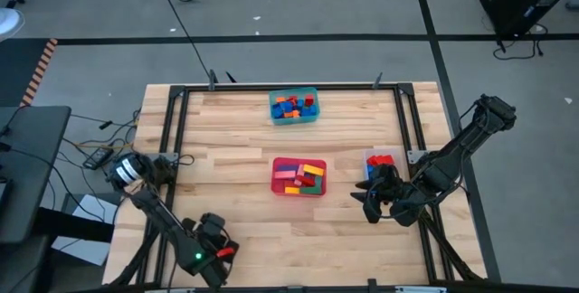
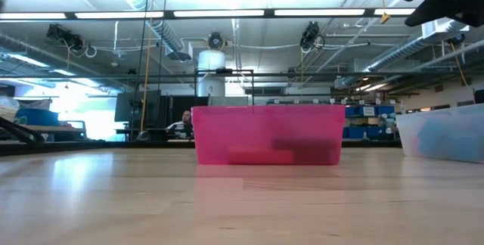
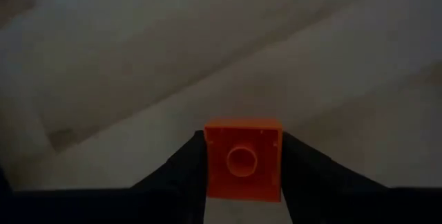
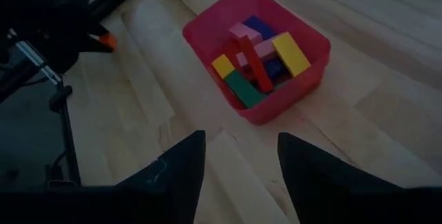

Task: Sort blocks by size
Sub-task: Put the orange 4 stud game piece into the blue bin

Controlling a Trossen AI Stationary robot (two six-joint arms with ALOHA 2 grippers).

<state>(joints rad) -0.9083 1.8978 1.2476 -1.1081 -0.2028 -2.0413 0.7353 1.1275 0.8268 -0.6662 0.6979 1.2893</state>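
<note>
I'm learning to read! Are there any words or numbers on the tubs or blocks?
No readable text anywhere.
Red tub: no label.
Teal tub: no label.
Clear tub: no label.
Orange block held in the left gripper: only a round stud socket, no writing.

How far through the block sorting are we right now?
No loose bricks show on the wooden table; they sit in the teal tub, red tub and clear tub. The left gripper holds one small orange brick, not yet dropped. The right gripper hovers open and empty.
</note>
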